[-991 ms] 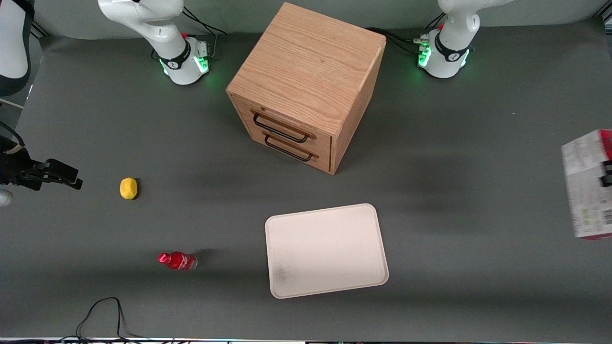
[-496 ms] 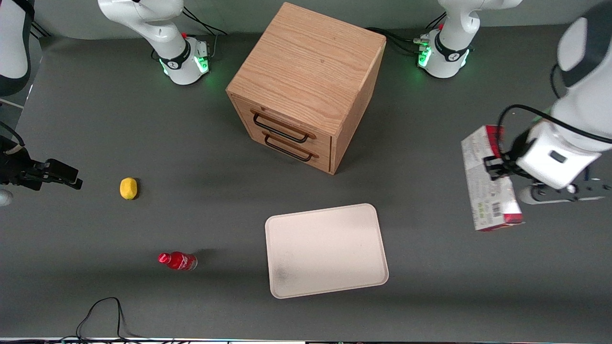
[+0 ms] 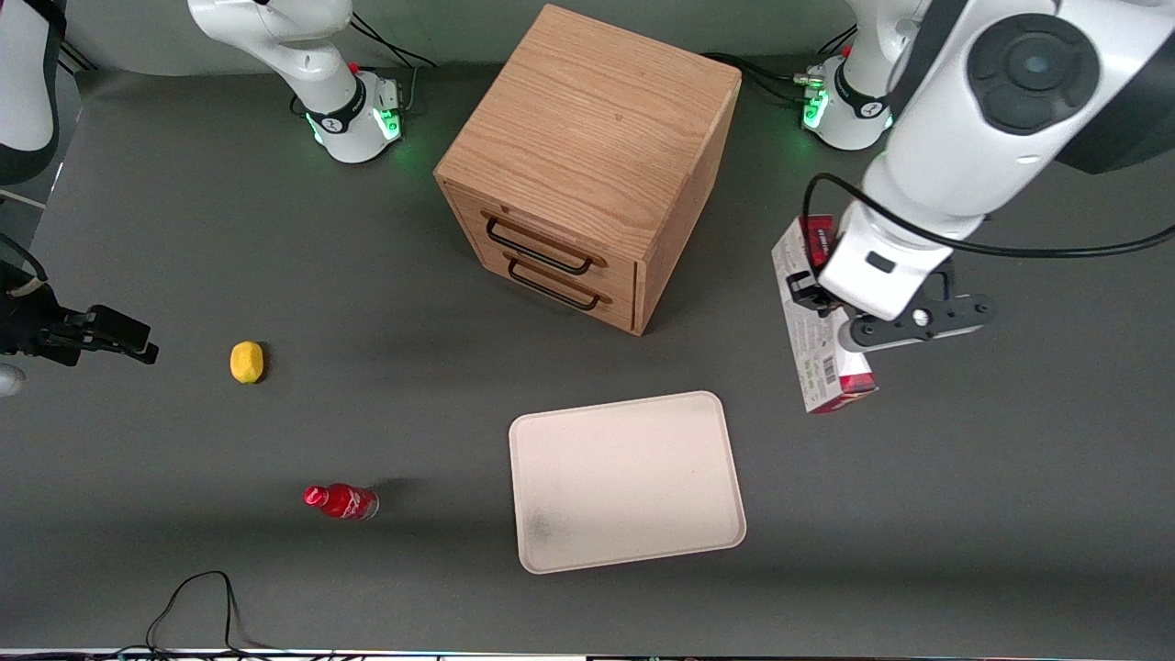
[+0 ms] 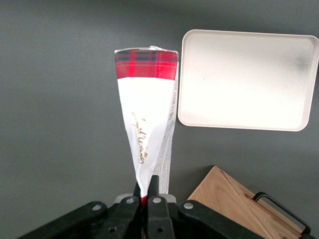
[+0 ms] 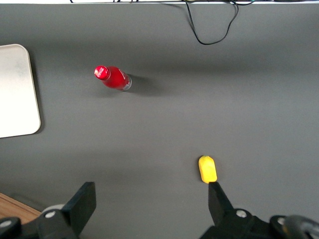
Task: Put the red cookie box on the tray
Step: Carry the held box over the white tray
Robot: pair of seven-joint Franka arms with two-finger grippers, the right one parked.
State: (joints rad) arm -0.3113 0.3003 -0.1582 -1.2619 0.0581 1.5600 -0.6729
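claw (image 3: 808,296): my fingers clamped on red cookie box (image 3: 813,351), above tabletop | step: carry to tray (image 3: 627,479) | advice: centre first, lower flat inside rim

Item count:
- red cookie box (image 3: 820,341): 1, clamped in tool (image 3: 808,296), held above table (image 3: 184,229)
- tray (image 3: 626,481): 1
- wooden two-drawer cabinet (image 3: 587,165): 1
- lemon (image 3: 246,362): 1
- small red bottle (image 3: 341,501): 1
- black cable (image 3: 197,601): 1

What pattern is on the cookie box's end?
Red tartan plaid on the red cookie box, held by the gripper; clearest in the left wrist view.
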